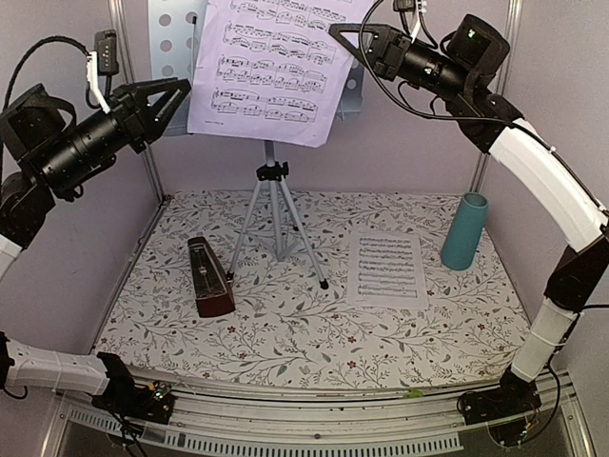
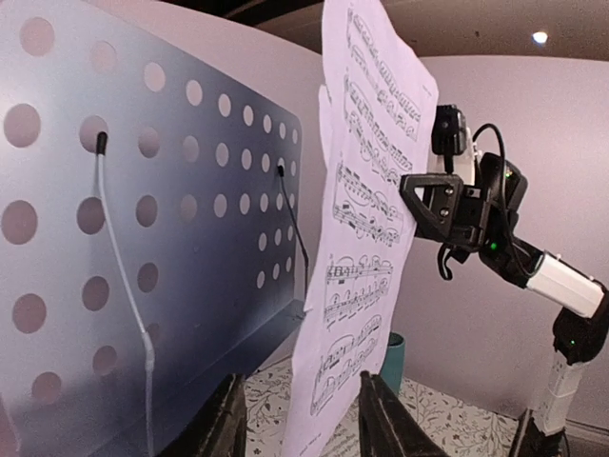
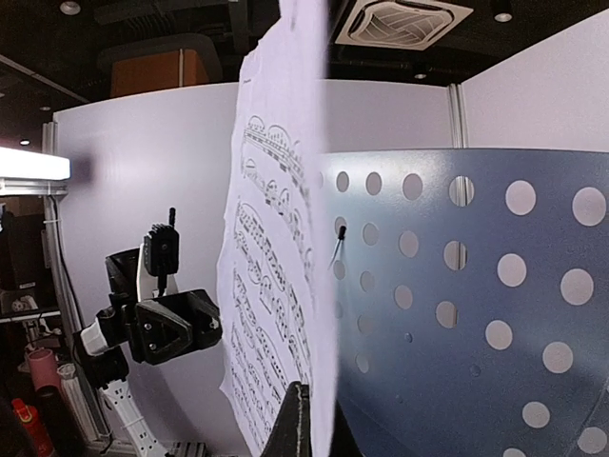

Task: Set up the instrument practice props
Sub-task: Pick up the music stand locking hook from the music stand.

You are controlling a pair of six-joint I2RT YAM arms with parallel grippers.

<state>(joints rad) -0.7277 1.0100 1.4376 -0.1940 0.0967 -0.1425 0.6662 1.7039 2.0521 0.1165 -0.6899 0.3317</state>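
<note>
- Right, the page point(image 1: 271, 67) hangs in front of the stand point(image 1: 171, 43), with the holed blue plate just behind it. Whether its bottom edge sits on the ledge, I can't tell.
- The right gripper point(image 1: 341, 33) has its jaws pinched shut on the page's upper right edge. A grip that high lets the paper hang straight for lining up.
- The left gripper point(image 1: 181, 95) stands partly open at the opposite edge, holding nothing. Its wrist view shows the page's lower corner hanging between the spread fingers point(image 2: 224, 424), placed, I'd judge, to steady the sheet.
- Well below both grippers, on the table point(image 1: 285, 333), the metronome point(image 1: 211, 278) stands under the left one beside the stand's legs. A second page point(image 1: 385, 268) lies flat under the right one, with a cup point(image 1: 464, 231) just beyond it.
- Floppy paper, this: set down carelessly, it could buckle or slide off the ledge.
</note>
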